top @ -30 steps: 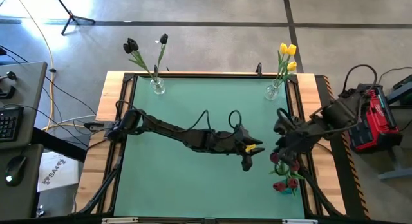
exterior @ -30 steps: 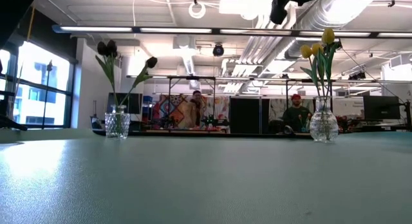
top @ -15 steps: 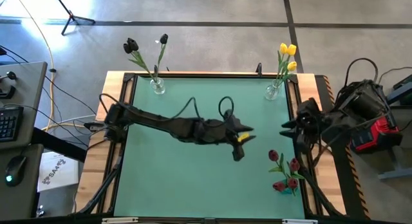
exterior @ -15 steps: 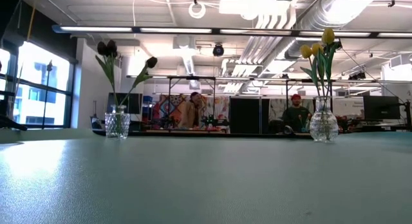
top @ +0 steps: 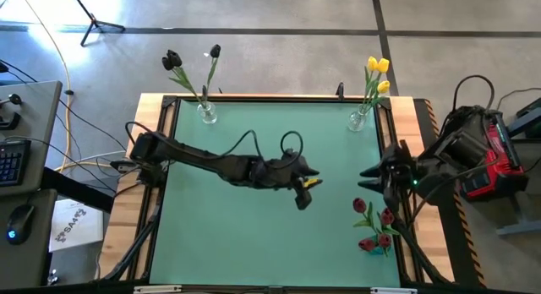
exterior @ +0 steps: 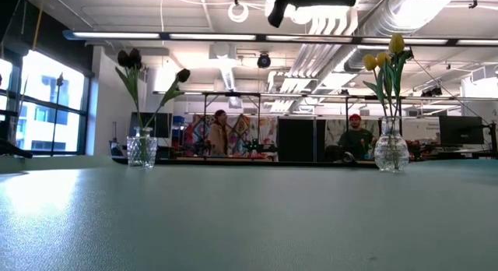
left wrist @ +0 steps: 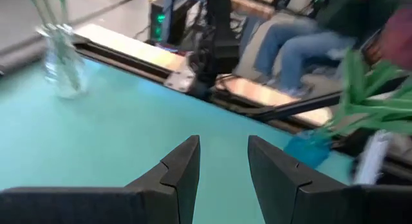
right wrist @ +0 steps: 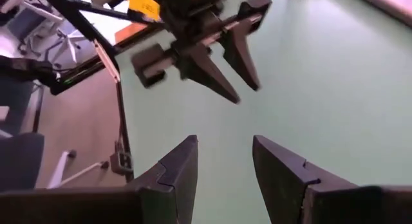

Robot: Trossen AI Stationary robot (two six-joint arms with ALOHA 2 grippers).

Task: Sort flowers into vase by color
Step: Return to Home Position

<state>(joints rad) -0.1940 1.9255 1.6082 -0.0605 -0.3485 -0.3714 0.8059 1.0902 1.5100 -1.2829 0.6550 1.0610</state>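
Black tulips (top: 173, 59) stand in a glass vase (top: 207, 115) at the far left corner. Yellow tulips (top: 377, 68) stand in a glass vase (top: 358, 120) at the far right corner. Red tulips (top: 372, 220) with green leaves sit near the right edge, a blue thing (top: 377, 249) at their stem ends; whether they stand or lie I cannot tell. My left gripper (top: 302, 199) hangs open above mid-table, left of the red tulips, holding nothing (left wrist: 222, 143). My right gripper (top: 368, 178) is open and empty (right wrist: 225, 143), just far of the red tulips, facing the left gripper (right wrist: 246, 93).
The green mat (top: 254, 235) is bare between the vases and the arms. A wooden border (top: 144, 201) frames it. In the low view both glass vases (exterior: 142, 149) (exterior: 391, 154) stand at the far edge and people show in the room behind. A seated person (left wrist: 302, 44) is beyond the right edge.
My left gripper has moved toward the table's left and slightly toward the far edge, staying high and open. My right gripper has risen a little and moved slightly toward the far side. The flowers have stayed where they were.
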